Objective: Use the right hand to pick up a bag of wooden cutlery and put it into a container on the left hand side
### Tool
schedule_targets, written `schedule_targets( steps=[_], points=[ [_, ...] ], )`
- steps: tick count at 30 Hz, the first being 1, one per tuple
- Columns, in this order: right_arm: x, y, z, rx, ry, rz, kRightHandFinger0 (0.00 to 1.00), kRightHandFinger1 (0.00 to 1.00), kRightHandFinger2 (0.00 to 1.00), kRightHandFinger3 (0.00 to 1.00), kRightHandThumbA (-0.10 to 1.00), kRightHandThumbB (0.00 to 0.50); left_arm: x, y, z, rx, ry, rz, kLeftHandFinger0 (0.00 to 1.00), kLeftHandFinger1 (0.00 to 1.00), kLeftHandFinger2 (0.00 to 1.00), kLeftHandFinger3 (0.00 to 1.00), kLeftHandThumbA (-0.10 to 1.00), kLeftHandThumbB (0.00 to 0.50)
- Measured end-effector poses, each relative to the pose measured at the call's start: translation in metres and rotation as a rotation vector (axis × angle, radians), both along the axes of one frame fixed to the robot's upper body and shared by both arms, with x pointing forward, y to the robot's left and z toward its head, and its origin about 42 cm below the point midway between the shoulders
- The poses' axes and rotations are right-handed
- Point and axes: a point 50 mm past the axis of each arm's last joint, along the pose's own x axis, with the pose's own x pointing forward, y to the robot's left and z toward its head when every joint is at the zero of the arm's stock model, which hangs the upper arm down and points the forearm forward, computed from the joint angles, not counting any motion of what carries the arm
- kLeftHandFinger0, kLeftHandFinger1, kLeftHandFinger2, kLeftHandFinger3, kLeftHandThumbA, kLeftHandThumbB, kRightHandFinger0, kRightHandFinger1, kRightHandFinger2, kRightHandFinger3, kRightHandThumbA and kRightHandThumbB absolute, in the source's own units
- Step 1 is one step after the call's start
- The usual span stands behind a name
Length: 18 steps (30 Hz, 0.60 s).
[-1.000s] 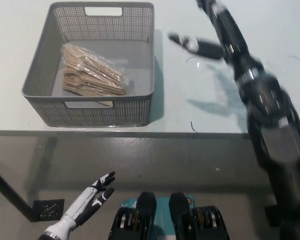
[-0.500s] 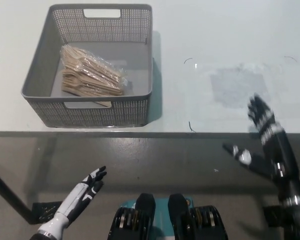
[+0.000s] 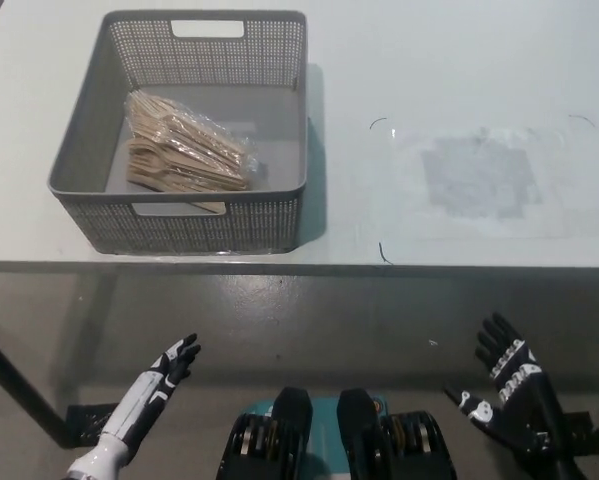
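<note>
Cutlery bags (image 3: 184,150) lie in the basket (image 3: 279,215) at far left, so the task looks finished, hence right hand (image 3: 509,388) and left hand (image 3: 172,362) hang near, below the table (image 3: 459,60), fingers spread, empty.

I am holding my black right hand (image 3: 509,395) low at the bottom right, below the front edge of the white table (image 3: 429,60), with its fingers spread and nothing in it. My white left hand (image 3: 167,368) is resting at the lower left, also below the table edge, with its fingers apart and empty. The grey perforated basket (image 3: 209,225) is sitting on the table's left part. The bags of wooden cutlery (image 3: 184,155) are lying piled inside it, toward its left wall. A dull grey patch (image 3: 479,180) is showing on the tabletop to the right, well apart from the basket.
</note>
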Motion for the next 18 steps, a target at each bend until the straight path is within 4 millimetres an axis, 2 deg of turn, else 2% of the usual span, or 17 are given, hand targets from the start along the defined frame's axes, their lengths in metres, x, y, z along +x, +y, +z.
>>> schedule_targets(
  steps=[6,8,10,11,14,16,18],
  points=[
    [0.013,0.001,-0.004,-0.006,0.007,0.02,1.0,1.0,1.0,1.0,1.0,0.185,0.001,0.003,0.001,-0.012,-0.003,0.021,1.0,1.0,1.0,1.0,1.0,0.394],
    [0.016,0.002,-0.002,-0.006,-0.002,0.024,1.0,1.0,1.0,1.0,0.99,0.166,0.001,0.004,0.001,-0.017,-0.004,0.027,1.0,1.0,1.0,1.0,1.0,0.387],
    [0.017,0.002,-0.003,-0.006,0.0,0.029,1.0,1.0,1.0,1.0,0.93,0.14,0.001,0.006,0.001,-0.022,-0.003,0.035,1.0,1.0,1.0,1.0,1.0,0.375],
    [0.017,0.002,-0.004,-0.006,0.002,0.029,1.0,1.0,1.0,1.0,0.92,0.142,0.001,0.006,0.001,-0.023,-0.003,0.037,1.0,1.0,1.0,1.0,1.0,0.374],
    [0.016,0.002,-0.007,-0.01,0.01,0.03,1.0,1.0,1.0,1.0,0.92,0.122,0.0,0.007,0.0,-0.024,-0.001,0.041,1.0,1.0,1.0,1.0,1.0,0.395],
    [0.015,0.002,-0.009,-0.02,0.015,0.034,1.0,1.0,1.0,1.0,0.93,0.163,-0.002,0.007,-0.001,-0.026,0.003,0.044,1.0,1.0,1.0,1.0,1.0,0.391],
    [0.014,0.002,-0.01,-0.029,0.016,0.039,1.0,1.0,1.0,1.0,0.94,0.17,-0.005,0.007,-0.003,-0.029,0.009,0.048,1.0,1.0,1.0,1.0,1.0,0.385]
  ],
)
